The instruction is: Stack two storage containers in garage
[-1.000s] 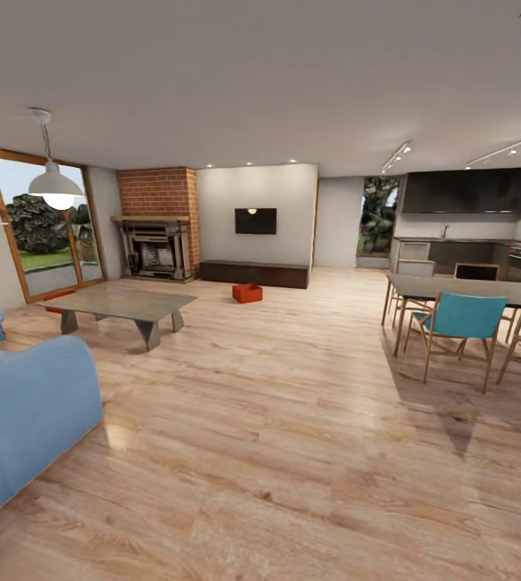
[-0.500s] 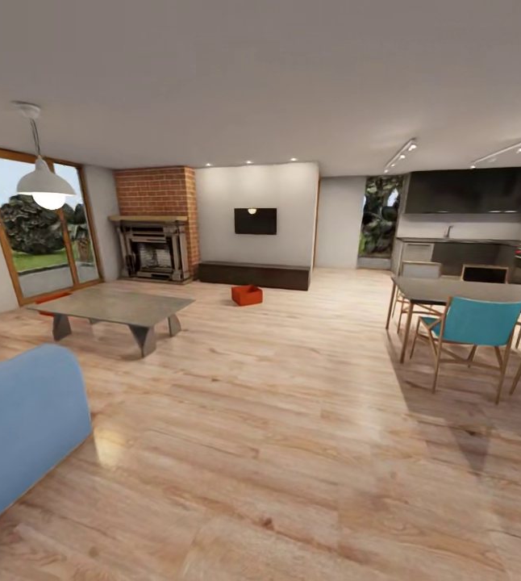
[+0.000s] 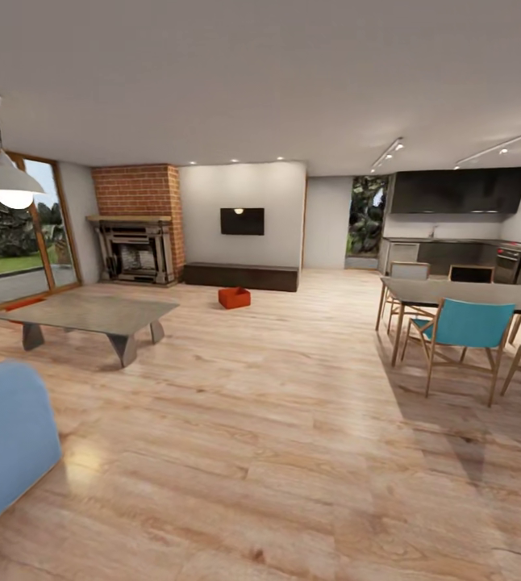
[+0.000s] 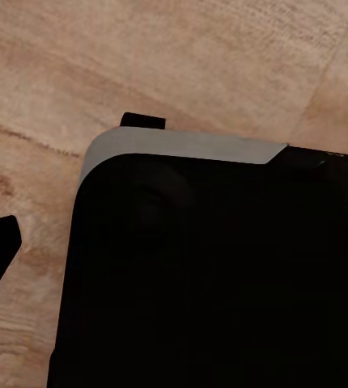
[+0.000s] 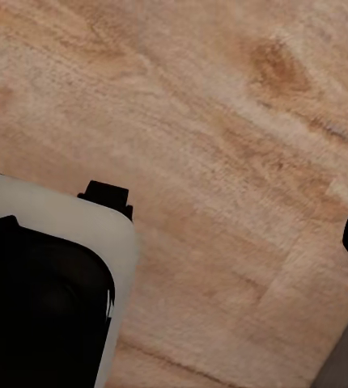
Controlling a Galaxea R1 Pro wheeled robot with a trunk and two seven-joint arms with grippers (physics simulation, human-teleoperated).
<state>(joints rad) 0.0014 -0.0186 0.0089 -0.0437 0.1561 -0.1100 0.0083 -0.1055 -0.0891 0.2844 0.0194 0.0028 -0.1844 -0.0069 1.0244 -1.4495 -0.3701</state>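
I am in the living room, over its light wood-plank floor (image 3: 277, 420). One red-orange storage container (image 3: 234, 298) sits on the planks far ahead, in front of the long dark bench (image 3: 240, 277) under the wall TV (image 3: 242, 221). A red-orange sliver (image 3: 23, 304) that may be the second container peeks out behind the coffee table (image 3: 91, 316). In the left wrist view my left gripper (image 4: 69, 186) hangs open over bare planks beside my dark base. In the right wrist view my right gripper (image 5: 231, 218) is open too, with nothing between its fingers.
A blue sofa (image 3: 2, 452) stands at the near left. A dining table (image 3: 470, 294) with teal chairs (image 3: 462, 331) fills the right side. The brick fireplace (image 3: 135, 234) is at the far left, and glass doors (image 3: 10, 242) are on the left wall. A wide strip of floor leads to the container.
The whole view has shifted: the camera moved forward and turned a little right. The sofa, coffee table and lamp slid leftward in the picture. The container itself has not moved.
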